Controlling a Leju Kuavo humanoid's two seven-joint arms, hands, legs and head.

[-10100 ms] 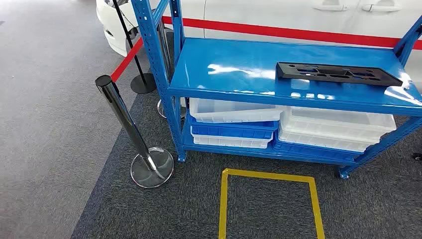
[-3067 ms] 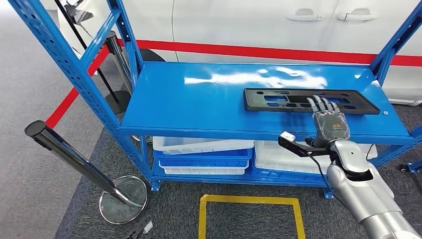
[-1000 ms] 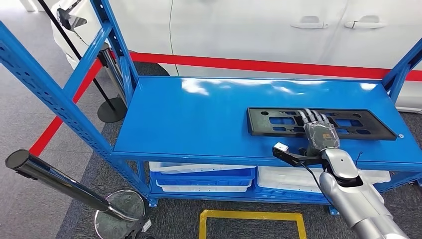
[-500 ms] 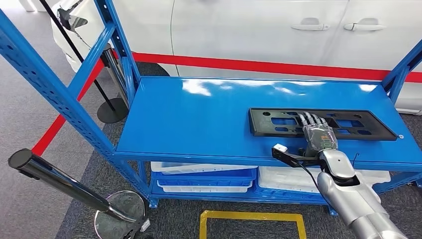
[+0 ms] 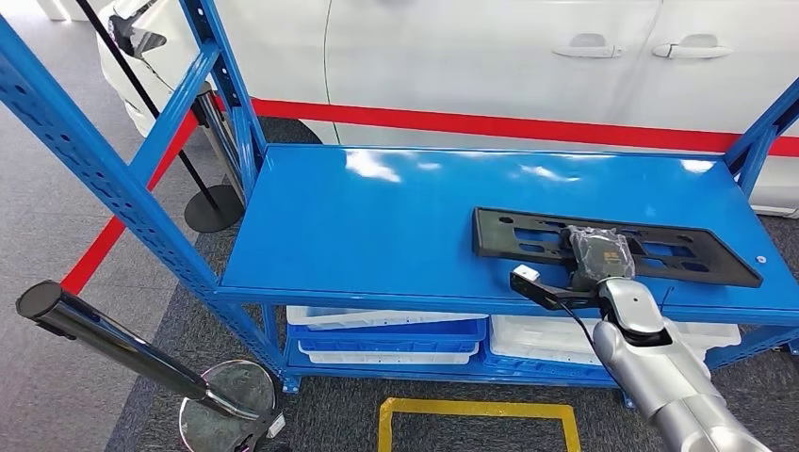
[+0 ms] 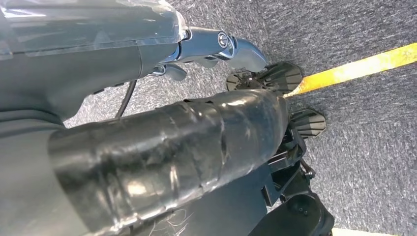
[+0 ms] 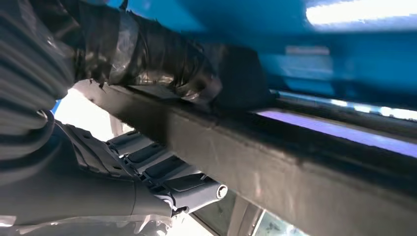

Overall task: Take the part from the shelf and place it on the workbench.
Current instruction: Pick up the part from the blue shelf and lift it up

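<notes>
Part (image 5: 660, 252) lies flat on the shelf (image 5: 396, 226), near its front right. Right hand (image 5: 597, 254) curled over its near edge, fingers on top, thumb under. Looks like light, stiff plastic; long, so an off-centre hold may let it tip

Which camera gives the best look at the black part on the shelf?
The head view: it shows the whole black part lying on the blue shelf with the right hand on its near edge. The right wrist view shows a blurred close-up of one dark edge by the thumb. The left wrist view faces the floor.
</notes>
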